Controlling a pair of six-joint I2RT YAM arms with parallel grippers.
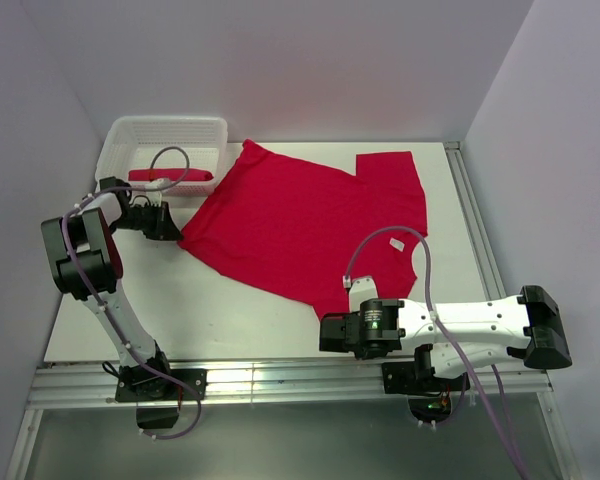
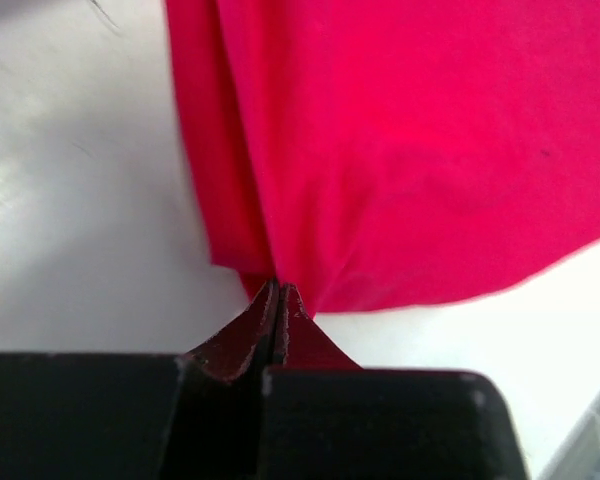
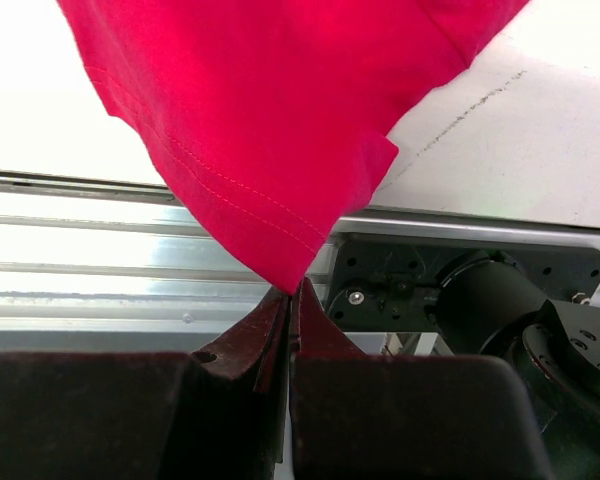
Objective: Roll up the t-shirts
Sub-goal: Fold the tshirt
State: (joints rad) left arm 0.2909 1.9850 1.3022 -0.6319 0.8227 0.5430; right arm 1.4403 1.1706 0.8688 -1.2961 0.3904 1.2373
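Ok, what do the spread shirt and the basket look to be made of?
The spread t-shirt: soft cloth, likely a cotton knit, matte crimson. It creases and drapes, and the right wrist view shows a stitched hem. The basket: white plastic by the look, probably moulded, since its walls are a thin, even, open lattice.

White arms (image 1: 465, 320), black joints, lilac cables (image 1: 426, 275), black jaws.

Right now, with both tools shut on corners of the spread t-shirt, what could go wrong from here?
1. The left tool and right tool each pinch only a thin tip of the t-shirt; a pull may slip it free.
2. The right corner hangs over the metal rail, where cloth might snag.
3. The left tool works close to the basket and could nudge it.
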